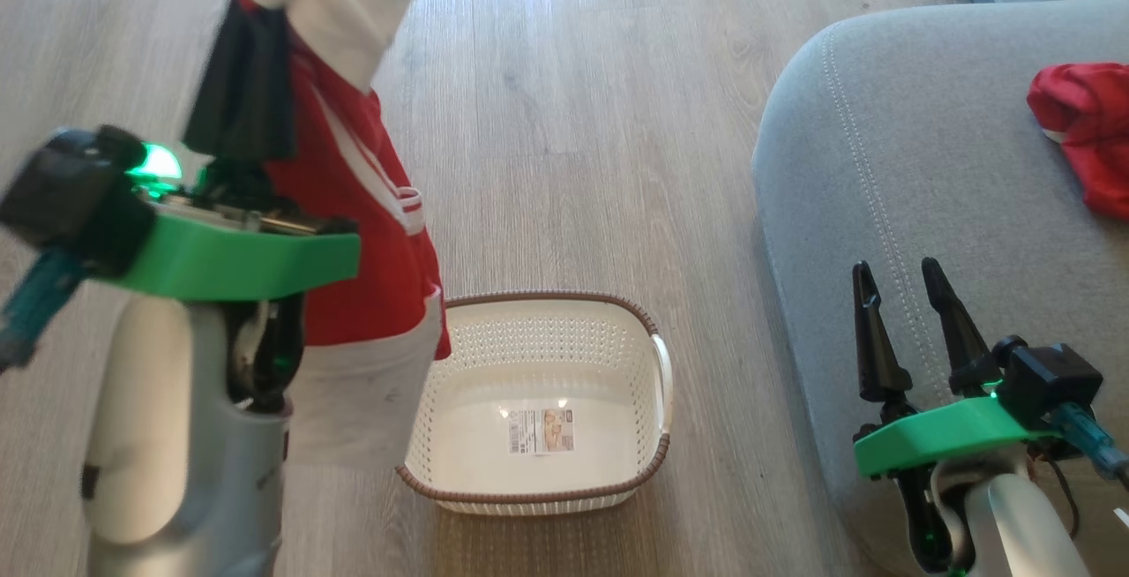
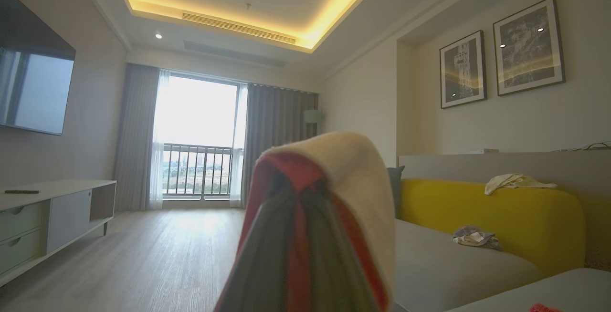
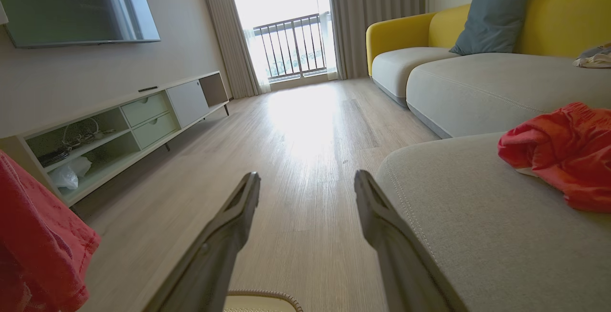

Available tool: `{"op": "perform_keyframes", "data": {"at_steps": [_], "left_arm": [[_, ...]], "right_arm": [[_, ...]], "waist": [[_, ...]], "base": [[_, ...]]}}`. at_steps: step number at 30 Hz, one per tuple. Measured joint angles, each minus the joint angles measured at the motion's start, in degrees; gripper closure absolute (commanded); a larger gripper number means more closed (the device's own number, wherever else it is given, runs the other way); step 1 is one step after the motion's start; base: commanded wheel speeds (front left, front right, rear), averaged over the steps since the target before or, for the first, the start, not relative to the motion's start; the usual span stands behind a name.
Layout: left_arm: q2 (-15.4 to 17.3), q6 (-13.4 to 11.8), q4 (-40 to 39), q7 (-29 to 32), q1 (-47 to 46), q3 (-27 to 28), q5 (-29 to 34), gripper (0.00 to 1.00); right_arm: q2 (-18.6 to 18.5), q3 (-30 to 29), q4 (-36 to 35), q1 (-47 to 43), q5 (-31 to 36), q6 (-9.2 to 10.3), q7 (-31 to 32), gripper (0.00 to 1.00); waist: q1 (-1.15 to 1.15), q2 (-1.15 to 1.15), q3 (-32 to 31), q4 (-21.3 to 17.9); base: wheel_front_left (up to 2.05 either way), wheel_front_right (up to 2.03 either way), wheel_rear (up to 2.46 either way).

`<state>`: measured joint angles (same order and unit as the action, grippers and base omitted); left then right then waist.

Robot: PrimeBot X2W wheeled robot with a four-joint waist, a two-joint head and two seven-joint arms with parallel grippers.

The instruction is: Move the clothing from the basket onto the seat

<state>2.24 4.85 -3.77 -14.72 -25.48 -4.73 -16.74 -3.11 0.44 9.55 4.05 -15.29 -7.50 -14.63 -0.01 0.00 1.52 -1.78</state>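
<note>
My left gripper (image 1: pixel 256 56) is shut on a red garment (image 1: pixel 370 206) with white stripes and white lining, held high above the floor to the left of the basket (image 1: pixel 538 400). The cloth drapes over the fingertips in the left wrist view, red garment (image 2: pixel 324 216). The cream basket with brown rim stands on the floor, only its label sticker showing inside. A second red garment (image 1: pixel 1089 131) lies crumpled on the grey seat (image 1: pixel 882 171), also as the red garment (image 3: pixel 563 152). My right gripper (image 1: pixel 904 281) hangs open beside the seat's rounded corner, holding nothing.
Pale wooden floor (image 1: pixel 600 118) surrounds the basket. In the right wrist view a low TV cabinet (image 3: pixel 133 121) lines the left wall and a yellow-backed couch (image 3: pixel 429 35) with a blue cushion runs along the right. Loose cloths lie on the couch (image 2: pixel 475 238).
</note>
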Motion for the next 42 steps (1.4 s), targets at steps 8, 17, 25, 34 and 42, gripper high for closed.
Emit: {"op": "perform_keyframes", "data": {"at_steps": [8, 17, 25, 34, 42], "left_arm": [[-0.04, -2.10, -6.35, -0.01, -0.01, -0.70, -3.76, 1.00], [-0.02, 0.65, -7.02, -0.01, 2.39, -8.99, -5.05, 1.00], [0.04, 2.04, -8.84, 0.00, 4.70, -16.38, -3.02, 1.00], [0.10, 2.04, -9.29, 0.00, 5.68, -16.75, -4.07, 1.00], [0.11, 2.05, -9.35, 0.00, 5.68, -16.74, -4.11, 1.00]], "right_arm": [[0.00, -0.01, 0.00, -0.01, -0.41, 0.00, 0.00, 0.00], [0.00, 0.08, 0.00, -0.01, -0.41, 0.00, 0.00, 0.00], [0.00, 0.12, 0.00, -0.10, -0.41, 0.00, 0.00, 0.00], [-0.30, 4.07, -1.11, -0.13, -1.44, 0.00, 0.00, 0.00], [-9.31, 18.58, -5.38, 0.05, -5.42, 0.00, 0.00, 0.00]], "waist": [[0.00, 0.00, 0.02, 0.10], [0.00, 0.00, 0.32, -0.23], [0.00, 0.00, 0.16, -0.60], [0.00, 0.00, 0.03, -0.75], [0.00, 0.00, 0.24, -0.90]], "base": [[0.00, 0.00, 0.00], [0.00, 0.00, 0.00], [0.00, 0.00, 0.00], [0.00, 0.00, 0.00], [0.00, 0.00, 0.00]]}}
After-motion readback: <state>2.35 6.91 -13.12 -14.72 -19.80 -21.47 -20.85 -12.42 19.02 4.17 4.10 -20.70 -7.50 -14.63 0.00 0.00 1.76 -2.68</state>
